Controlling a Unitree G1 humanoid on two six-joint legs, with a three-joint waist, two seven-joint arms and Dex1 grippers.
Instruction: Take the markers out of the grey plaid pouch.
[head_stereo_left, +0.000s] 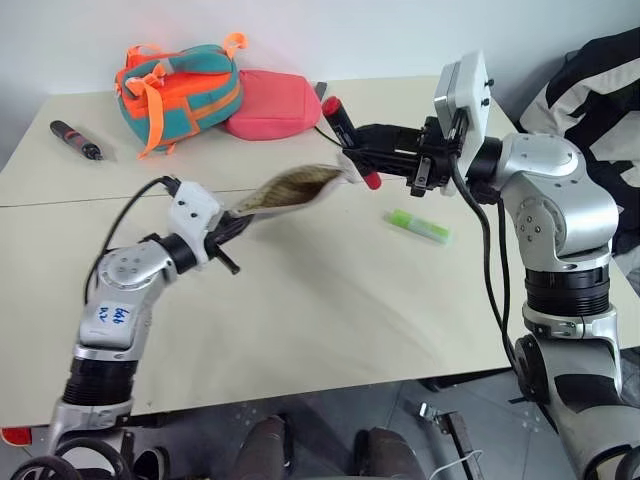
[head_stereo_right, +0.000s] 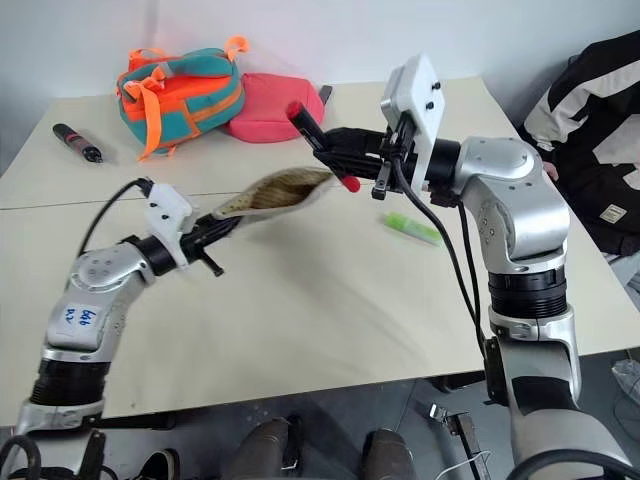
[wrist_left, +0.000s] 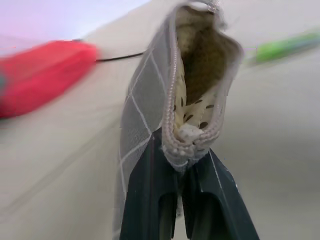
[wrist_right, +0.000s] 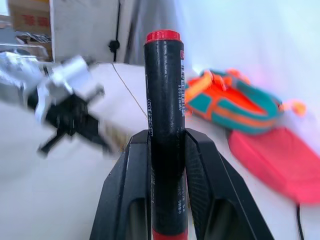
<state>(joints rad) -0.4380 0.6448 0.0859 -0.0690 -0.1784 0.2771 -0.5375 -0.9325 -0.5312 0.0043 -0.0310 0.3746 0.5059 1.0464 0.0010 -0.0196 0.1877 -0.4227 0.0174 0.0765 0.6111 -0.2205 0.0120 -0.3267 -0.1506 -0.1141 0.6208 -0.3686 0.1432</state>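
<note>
left claw (head_stereo_left: 236, 226) pinching grey plaid pouch (head_stereo_left: 290, 189), black marker with red ends (head_stereo_left: 350, 137) in right claw (head_stereo_left: 352, 150)

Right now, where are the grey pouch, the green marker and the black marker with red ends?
grey plaid pouch (wrist_left: 145, 100), left wrist view, its checked outer side.
green marker (head_stereo_left: 419, 226), left eye view, mid-barrel.
black marker with red ends (wrist_right: 165, 100), right wrist view, black barrel.

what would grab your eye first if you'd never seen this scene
Mid-air over the table, the left gripper holds the grey plaid pouch by one end, mouth gaping. Just beyond that mouth, the right gripper clamps a black marker with red ends. A light green marker lies on the tabletop below.
</note>
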